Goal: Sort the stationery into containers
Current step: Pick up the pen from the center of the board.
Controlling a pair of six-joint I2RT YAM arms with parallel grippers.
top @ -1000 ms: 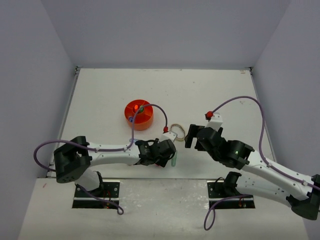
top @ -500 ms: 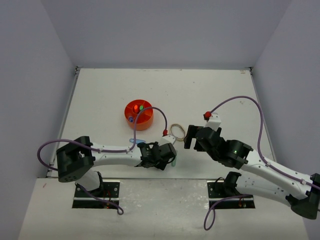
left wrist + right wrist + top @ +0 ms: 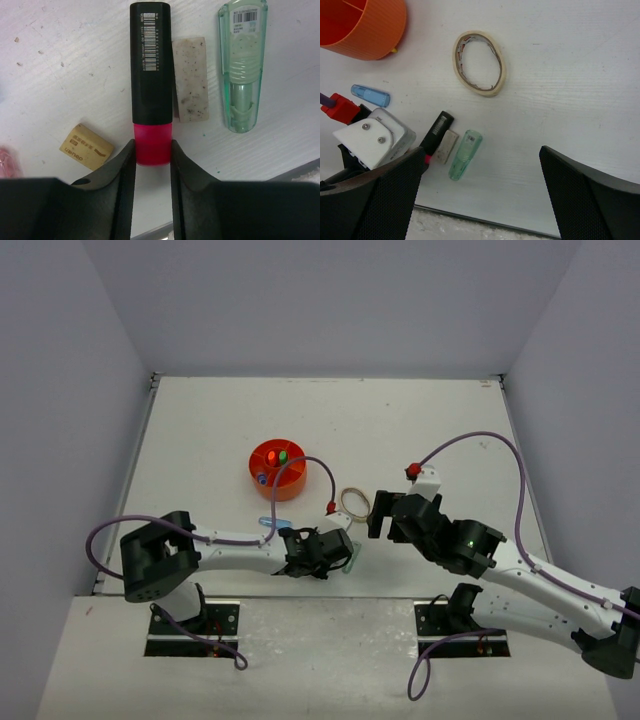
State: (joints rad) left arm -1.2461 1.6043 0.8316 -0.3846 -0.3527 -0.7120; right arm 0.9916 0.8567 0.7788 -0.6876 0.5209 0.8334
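My left gripper [image 3: 153, 156] is shut on the pink end of a black highlighter [image 3: 150, 65] that lies on the table; both fingers touch the pink cap. Beside it lie a speckled grey eraser [image 3: 190, 80], a green capsule [image 3: 242, 65], a tan eraser [image 3: 86, 145] and a pink piece [image 3: 7, 161] at the frame's edge. My right gripper [image 3: 480, 157] is wide open and empty, hovering over the table, with the green capsule [image 3: 464, 155] and highlighter [image 3: 436, 131] to its left. The beige tape ring [image 3: 479, 63] and a blue capsule [image 3: 370, 95] lie nearby. The orange organiser [image 3: 277, 469] holds a few highlighters.
The table's near edge [image 3: 470, 220] runs just below the green capsule. In the top view my left gripper [image 3: 330, 548] and right gripper [image 3: 378, 515] are close together near the tape ring [image 3: 353, 502]. The left wrist [image 3: 375, 137] shows in the right wrist view.
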